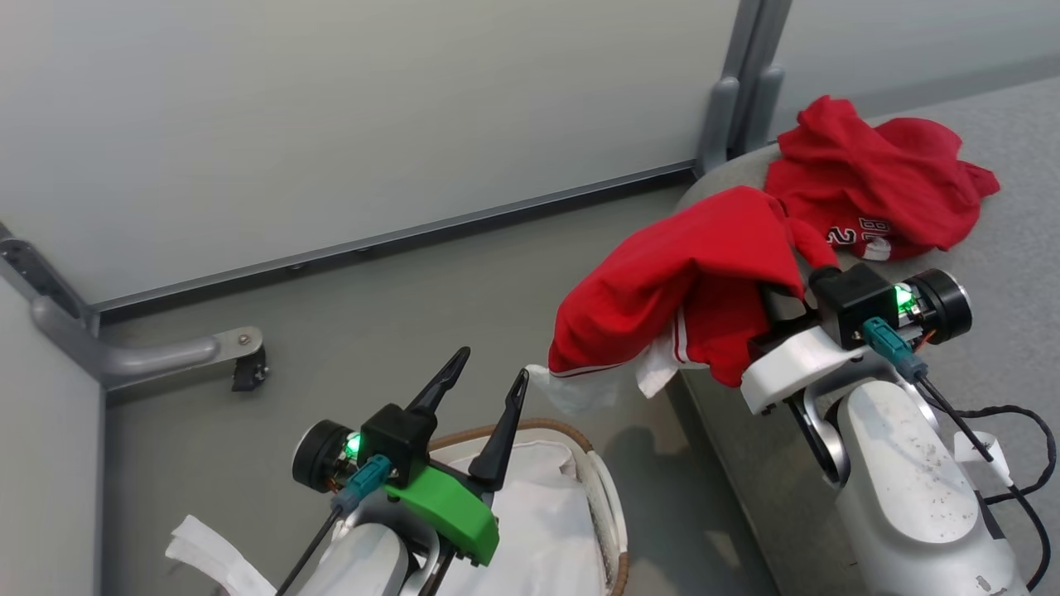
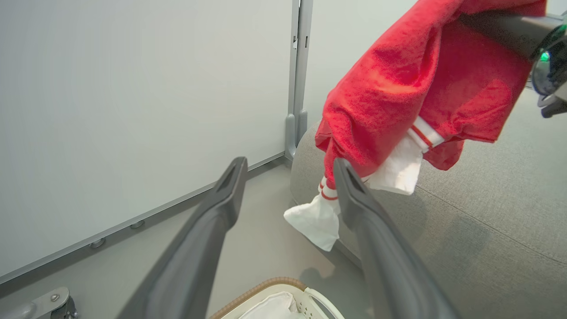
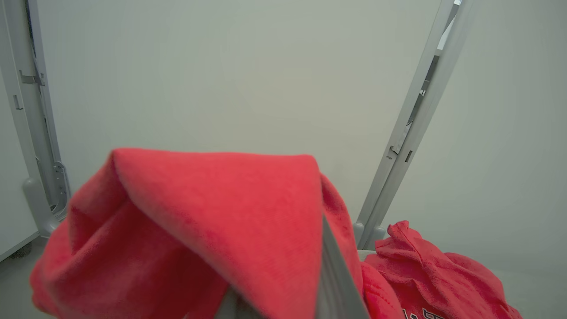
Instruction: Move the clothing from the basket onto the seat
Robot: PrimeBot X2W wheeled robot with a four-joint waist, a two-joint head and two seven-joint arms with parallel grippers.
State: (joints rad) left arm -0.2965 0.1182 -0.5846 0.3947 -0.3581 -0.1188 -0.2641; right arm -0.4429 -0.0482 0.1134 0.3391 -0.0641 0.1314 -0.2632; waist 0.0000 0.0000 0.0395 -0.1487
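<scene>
Now the right tool [image 1: 778,302] grips one red garment [image 1: 679,273] by the seat [image 1: 1010,248]; the left tool [image 1: 490,366] stands spread wide, empty.

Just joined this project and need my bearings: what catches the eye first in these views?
A red garment draped over the shut right gripper, hanging past the edge of the seat above the floor. A second red garment lies crumpled on the seat behind it, while the open left gripper hovers over the basket.

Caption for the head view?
Right claw holds red garment over sofa edge; second garment lies on sofa; left claw open above basket.
</scene>
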